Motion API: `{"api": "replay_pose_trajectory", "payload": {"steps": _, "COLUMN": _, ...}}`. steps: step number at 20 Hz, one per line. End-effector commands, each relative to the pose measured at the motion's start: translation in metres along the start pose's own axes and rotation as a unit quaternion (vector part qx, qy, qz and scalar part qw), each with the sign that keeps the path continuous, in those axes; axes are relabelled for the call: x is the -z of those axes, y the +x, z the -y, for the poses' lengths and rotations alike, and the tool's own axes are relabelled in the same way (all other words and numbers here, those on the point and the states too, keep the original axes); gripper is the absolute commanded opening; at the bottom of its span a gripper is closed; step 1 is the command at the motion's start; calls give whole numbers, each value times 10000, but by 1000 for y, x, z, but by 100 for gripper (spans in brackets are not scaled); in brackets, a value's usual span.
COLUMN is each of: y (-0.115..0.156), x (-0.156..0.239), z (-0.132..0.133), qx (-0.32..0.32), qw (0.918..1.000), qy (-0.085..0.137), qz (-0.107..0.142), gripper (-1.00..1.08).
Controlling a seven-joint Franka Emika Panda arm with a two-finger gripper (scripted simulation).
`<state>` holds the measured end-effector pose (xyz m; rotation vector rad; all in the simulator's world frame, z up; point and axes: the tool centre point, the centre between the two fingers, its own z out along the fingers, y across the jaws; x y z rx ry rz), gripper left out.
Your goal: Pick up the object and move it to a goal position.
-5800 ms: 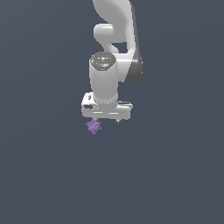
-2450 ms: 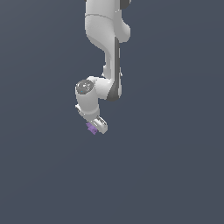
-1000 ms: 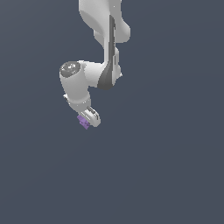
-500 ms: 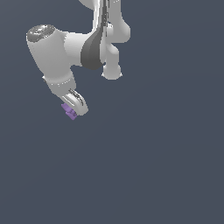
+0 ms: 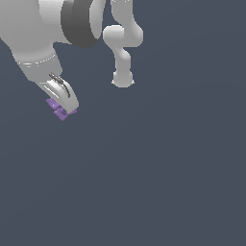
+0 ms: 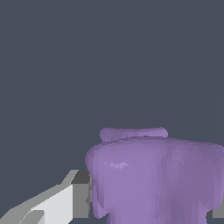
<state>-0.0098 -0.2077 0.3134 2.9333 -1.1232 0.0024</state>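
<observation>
The object (image 5: 58,110) is a small light-purple notched block, held at the tip of my white gripper (image 5: 65,106) on the exterior view's left, in mid-air against the dark grey background. The gripper is shut on it, and most of the block sticks out in plain view past the fingertip. In the wrist view the object (image 6: 153,175) fills much of the picture, with one white and grey finger (image 6: 65,203) pressed against its side. The large arm body (image 5: 43,29) looms very close to the exterior camera.
Farther arm links (image 5: 122,43) hang behind the gripper, toward the exterior view's middle. Everything else is a plain dark grey backdrop with no other objects or edges showing.
The arm has swung toward the exterior view's left and much nearer the camera, carrying the purple object along. The gripper was open at first and has since closed on it.
</observation>
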Motion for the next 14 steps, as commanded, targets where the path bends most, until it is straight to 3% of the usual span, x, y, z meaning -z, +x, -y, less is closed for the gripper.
{"api": "replay_pose_trajectory", "payload": {"steps": 1, "y": 6, "x": 15, "z": -2, "qx": 3, "qw": 10000, "qy": -4, "qz": 7, "gripper": -100}}
{"api": "replay_pose_trajectory", "payload": {"steps": 14, "y": 19, "x": 43, "z": -6, "qx": 6, "qw": 10000, "qy": -2, "qz": 7, "gripper": -100}}
